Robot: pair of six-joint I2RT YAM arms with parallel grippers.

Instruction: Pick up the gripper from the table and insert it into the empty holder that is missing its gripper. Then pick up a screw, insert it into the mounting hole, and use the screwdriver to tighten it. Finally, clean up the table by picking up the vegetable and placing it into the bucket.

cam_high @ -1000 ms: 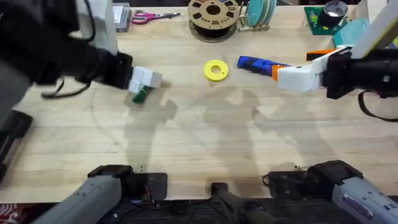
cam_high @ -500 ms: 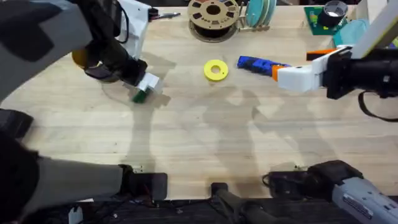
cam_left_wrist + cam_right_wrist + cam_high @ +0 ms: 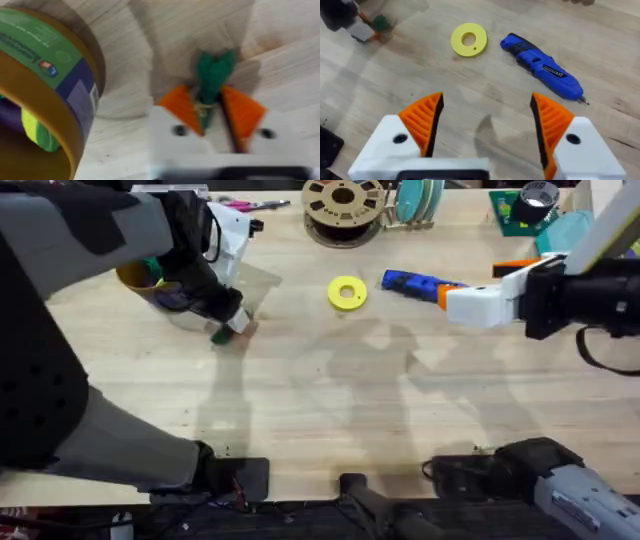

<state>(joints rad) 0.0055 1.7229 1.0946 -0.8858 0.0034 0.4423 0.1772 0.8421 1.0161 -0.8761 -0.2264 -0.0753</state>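
Observation:
My left gripper (image 3: 229, 326) is shut on the vegetable (image 3: 221, 334), a small dark-green sprig, just right of the mustard bucket (image 3: 147, 276). Seen from the left wrist, the vegetable (image 3: 213, 74) sticks out between the orange pads (image 3: 184, 107) close over the wood, with the bucket (image 3: 52, 107) beside it. My right gripper (image 3: 458, 303) hovers open at the right, just right of the blue screwdriver (image 3: 412, 282). The right wrist view has the screwdriver (image 3: 542, 66) lying ahead of the open right gripper (image 3: 486, 122). The loose gripper, holder and screw are out of view.
A yellow ring (image 3: 347, 292) lies mid-table, left of the screwdriver. A brown spool (image 3: 343, 205) and pink scissors (image 3: 245, 205) sit along the far edge, and a green tape dispenser (image 3: 525, 208) at the far right. Green and purple items lie inside the bucket.
The left arm has swung and risen under the camera, uncovering the bucket, while its gripper stays on the vegetable at nearly the same spot. The right arm has not moved.

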